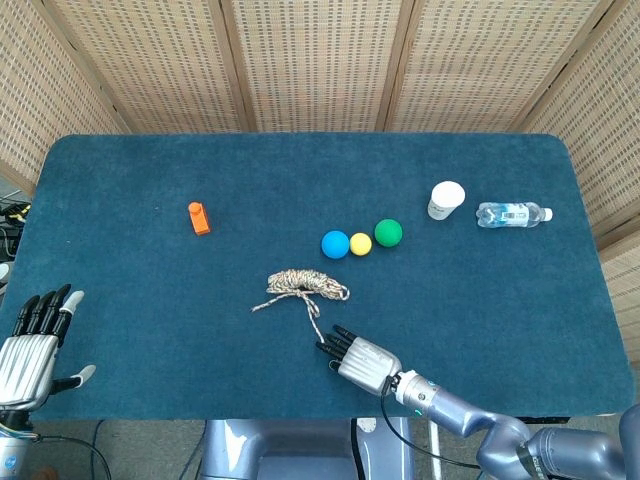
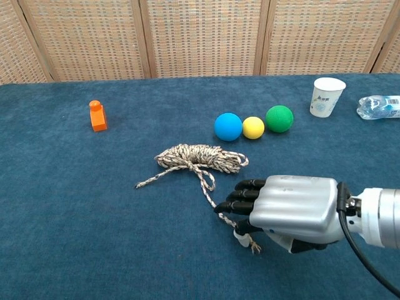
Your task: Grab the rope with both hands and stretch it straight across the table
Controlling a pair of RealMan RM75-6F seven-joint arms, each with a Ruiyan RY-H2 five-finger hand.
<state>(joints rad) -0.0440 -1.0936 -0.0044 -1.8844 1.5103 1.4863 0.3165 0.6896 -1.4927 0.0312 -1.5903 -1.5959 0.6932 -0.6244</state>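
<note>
Rope lies near the middle of the blue surface, most of it bunched in a loose coil, with one short tail running out to the left and a longer tail trailing toward the near edge. It is a speckled, braided cord, slack throughout, nowhere straightened.

Step in hand, as judged: securing the first end. Right hand is low over the end of the longer tail, back upward, fingers curled down over the cord. Whether they actually clamp the cord cannot be told; the palm hides the contact.

Left hand is well apart from the rope, at the near left corner, fingers apart and holding nothing.

Next move, as judged: confirm the right-hand hold, then bring the left hand across to the short tail before any pull; the coil may snag as it pays out.
</note>
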